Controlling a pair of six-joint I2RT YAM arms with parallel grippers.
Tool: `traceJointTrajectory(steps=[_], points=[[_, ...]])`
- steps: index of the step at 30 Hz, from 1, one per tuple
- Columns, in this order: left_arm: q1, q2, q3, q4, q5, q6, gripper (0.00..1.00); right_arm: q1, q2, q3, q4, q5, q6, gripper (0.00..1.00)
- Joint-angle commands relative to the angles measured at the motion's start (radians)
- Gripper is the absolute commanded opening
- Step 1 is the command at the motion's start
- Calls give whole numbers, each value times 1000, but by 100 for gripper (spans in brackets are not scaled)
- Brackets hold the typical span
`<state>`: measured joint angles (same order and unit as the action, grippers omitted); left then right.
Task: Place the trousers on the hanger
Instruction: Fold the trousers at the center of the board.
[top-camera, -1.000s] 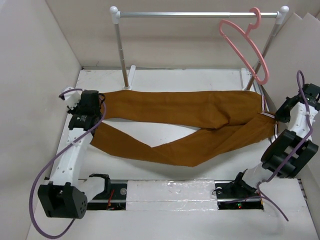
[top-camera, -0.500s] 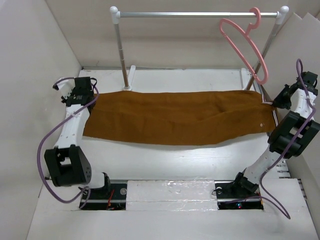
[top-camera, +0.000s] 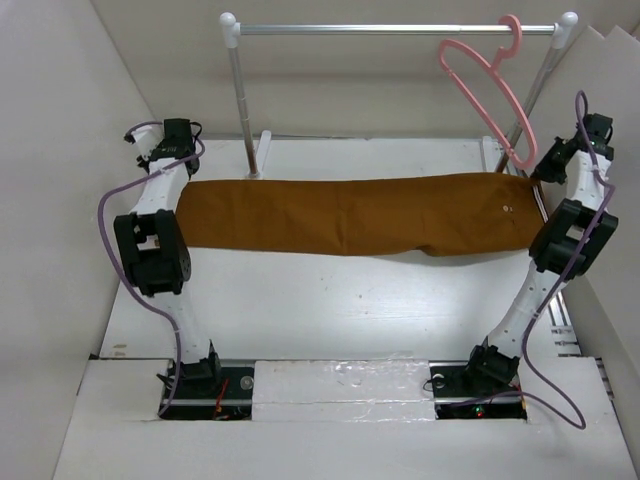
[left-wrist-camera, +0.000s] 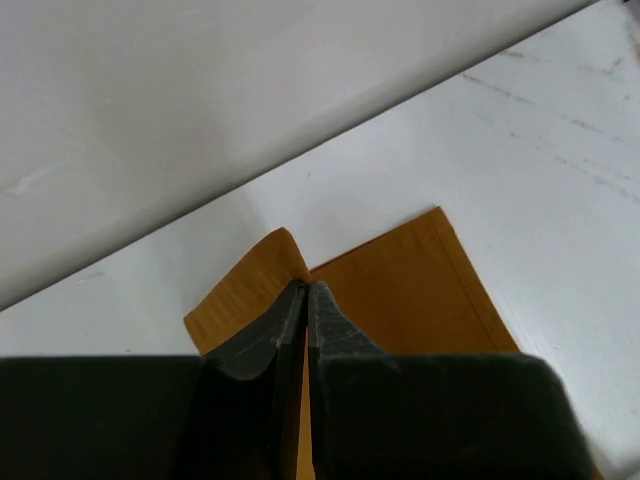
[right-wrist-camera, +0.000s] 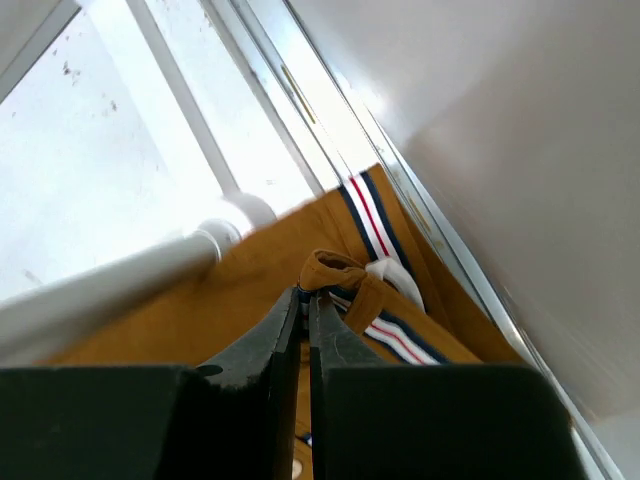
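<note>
Trousers of rust-brown cloth (top-camera: 350, 215) are held stretched across the white worktop (top-camera: 350, 300), leg ends pinched by the left gripper (left-wrist-camera: 307, 290) and striped waistband by the right gripper (right-wrist-camera: 305, 295), likely for draping over the thin pink plastic hanger (top-camera: 496, 62) behind.

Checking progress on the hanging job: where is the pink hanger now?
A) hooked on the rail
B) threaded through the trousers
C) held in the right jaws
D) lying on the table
A: the hanger hangs by its hook from the rail, the trousers not on it.
</note>
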<state>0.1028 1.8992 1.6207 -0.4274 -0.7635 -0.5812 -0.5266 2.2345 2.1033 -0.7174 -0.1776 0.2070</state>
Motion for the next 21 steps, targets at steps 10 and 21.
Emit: traceJointTrajectory(steps=[10, 21], points=[[49, 135, 303, -41, 18, 35, 17, 86, -82, -122, 420, 124, 106, 15], [78, -418, -461, 124, 297, -22, 77, 77, -258, -312, 410, -22, 29, 69]])
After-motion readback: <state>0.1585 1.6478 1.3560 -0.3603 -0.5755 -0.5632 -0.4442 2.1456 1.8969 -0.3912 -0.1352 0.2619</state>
